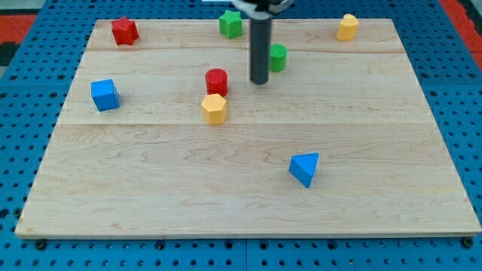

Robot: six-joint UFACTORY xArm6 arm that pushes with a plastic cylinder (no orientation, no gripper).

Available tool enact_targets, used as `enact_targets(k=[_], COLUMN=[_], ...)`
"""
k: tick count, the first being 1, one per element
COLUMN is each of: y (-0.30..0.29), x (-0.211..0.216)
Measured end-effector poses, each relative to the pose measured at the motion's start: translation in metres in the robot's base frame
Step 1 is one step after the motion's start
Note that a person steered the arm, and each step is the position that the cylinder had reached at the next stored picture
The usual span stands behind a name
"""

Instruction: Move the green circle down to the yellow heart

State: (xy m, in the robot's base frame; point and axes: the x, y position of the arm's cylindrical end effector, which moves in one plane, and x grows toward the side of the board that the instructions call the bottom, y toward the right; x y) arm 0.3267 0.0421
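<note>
The green circle (278,57) sits on the wooden board near the top middle. My tip (260,81) is just left of it and slightly below, touching or nearly touching its left side; the dark rod hides part of the block's left edge. The yellow heart (347,27) lies at the view's top right, up and to the right of the green circle. A second yellow block, hexagon-like (215,108), lies left of the middle.
A red cylinder (217,80) stands just above the yellow hexagon. A green star (231,24) is at the top middle, a red star (124,31) at top left, a blue cube (105,95) at left, a blue triangle (304,168) lower right. Board edge (248,235) at the bottom.
</note>
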Motion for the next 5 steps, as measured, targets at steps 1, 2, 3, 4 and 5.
enact_targets(k=[1,2,3,4,5], y=[-0.071,0.009,0.1,0.109,0.109], x=[-0.022,-0.048,-0.03,0.014,0.029])
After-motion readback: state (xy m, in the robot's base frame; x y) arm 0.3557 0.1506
